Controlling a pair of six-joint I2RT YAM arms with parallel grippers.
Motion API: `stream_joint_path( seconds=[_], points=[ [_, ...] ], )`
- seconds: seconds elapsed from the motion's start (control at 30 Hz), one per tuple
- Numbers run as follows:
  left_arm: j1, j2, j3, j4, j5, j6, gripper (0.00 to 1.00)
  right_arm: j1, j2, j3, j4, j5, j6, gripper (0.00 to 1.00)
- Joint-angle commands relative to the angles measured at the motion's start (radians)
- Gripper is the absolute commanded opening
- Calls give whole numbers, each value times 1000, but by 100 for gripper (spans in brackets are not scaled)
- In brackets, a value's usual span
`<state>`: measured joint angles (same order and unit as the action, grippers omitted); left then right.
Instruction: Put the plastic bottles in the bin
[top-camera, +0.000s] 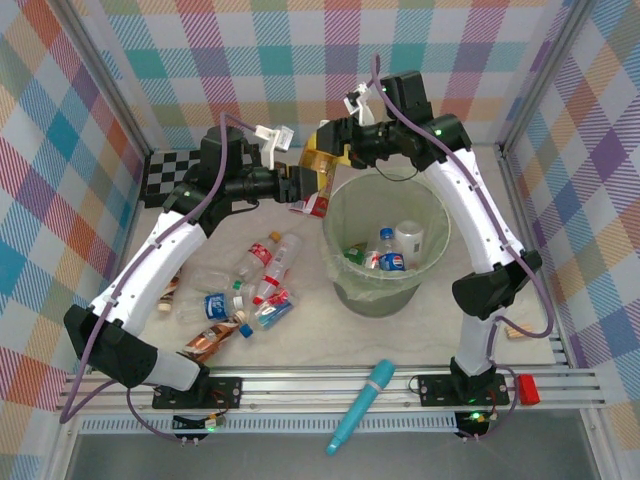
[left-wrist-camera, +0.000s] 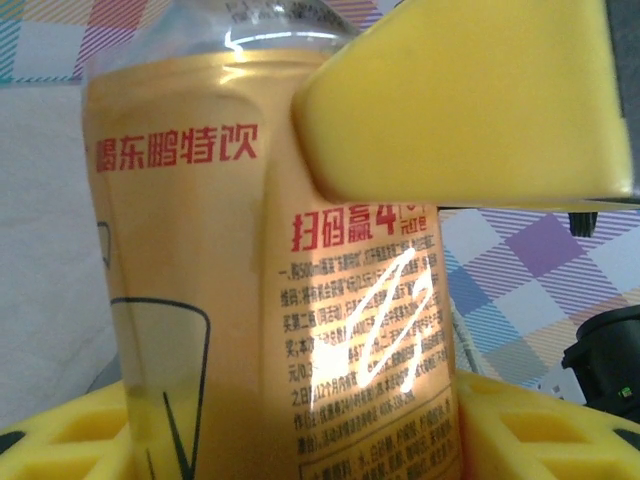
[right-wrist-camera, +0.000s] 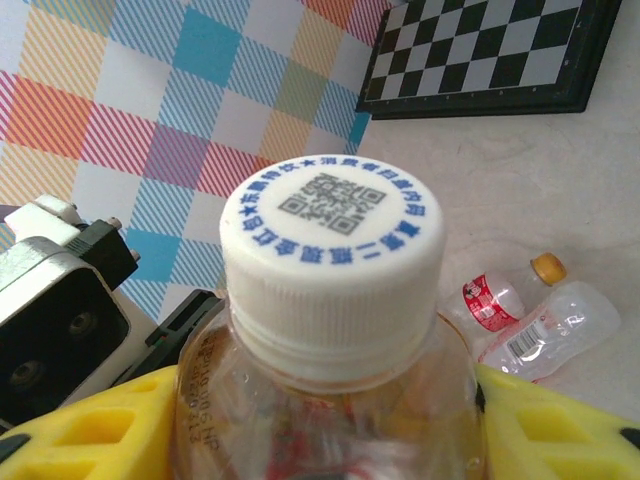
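Pale-green bin (top-camera: 380, 295) holding a few bottles (top-camera: 388, 252), orange-labelled bottle (top-camera: 322, 165) near its rim, clamped by left pincer (top-camera: 305, 190) and right pincer (top-camera: 338, 148)

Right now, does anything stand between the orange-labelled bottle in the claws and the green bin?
Nothing visible does. The clear orange-labelled plastic bottle hangs at the far-left rim of the round pale-green translucent bin, whose mouth is open.

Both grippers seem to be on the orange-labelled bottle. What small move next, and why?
Probably open the left gripper. It grips the orange-labelled bottle at the label while the right gripper clamps it below the white cap, so both hold one bottle. It hangs by the bin's far-left rim; the right one cannot carry it over the opening until the left lets go.
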<state>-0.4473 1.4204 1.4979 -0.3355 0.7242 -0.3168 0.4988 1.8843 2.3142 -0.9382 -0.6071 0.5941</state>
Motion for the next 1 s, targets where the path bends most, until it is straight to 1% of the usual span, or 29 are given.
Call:
stream_joint_path(
  seconds=[0.0, 0.07, 0.13, 0.17, 0.27, 0.3, 0.37, 0.47, 0.5, 0.57, 0.63, 0.7, 0.8, 0.97],
  points=[
    [-9, -19, 8, 98, 16, 6, 58, 7, -4, 25, 43, -7, 18, 53],
    [-8, -26, -1, 108, 11, 5, 59, 6, -4, 30, 44, -3, 18, 50],
    [-7, -35, -6, 115, -2, 0, 65, 5, -1, 39, 44, 1, 18, 48],
    [-8, -40, -9, 115, -8, 0, 69, 5, 0, 46, 45, 3, 19, 48],
    [-8, -62, -17, 113, -26, -8, 88, -10, -1, 76, 45, 18, 21, 47],
    [-7, -73, -21, 112, -30, -10, 92, -19, -6, 86, 45, 25, 23, 46],
    [-8, -96, -35, 105, -41, -9, 95, -47, -21, 101, 47, 36, 26, 46],
    [-7, -126, -46, 67, -76, 5, 96, -95, -67, 105, 33, 50, 22, 46],
    [-8, -130, -47, 21, -95, 11, 96, -111, -86, 104, 12, 62, 11, 46],
    [-7, -128, -44, -44, -174, 16, 96, -133, -126, 91, -48, 98, -25, 46],
    [-7, -115, -45, -92, -234, 24, 96, -141, -191, 39, -110, 168, -70, 46],
    [-10, -98, -53, -106, -244, 10, 96, -140, -261, -48, -147, 222, -97, 46],
    [-33, -79, -73, -84, -228, -13, 96, -139, -370, -205, -163, 289, -108, 46],
    [-82, -49, -96, -112, -292, -16, 96, -138, -520, -482, -94, 323, -51, 45]
  ],
)
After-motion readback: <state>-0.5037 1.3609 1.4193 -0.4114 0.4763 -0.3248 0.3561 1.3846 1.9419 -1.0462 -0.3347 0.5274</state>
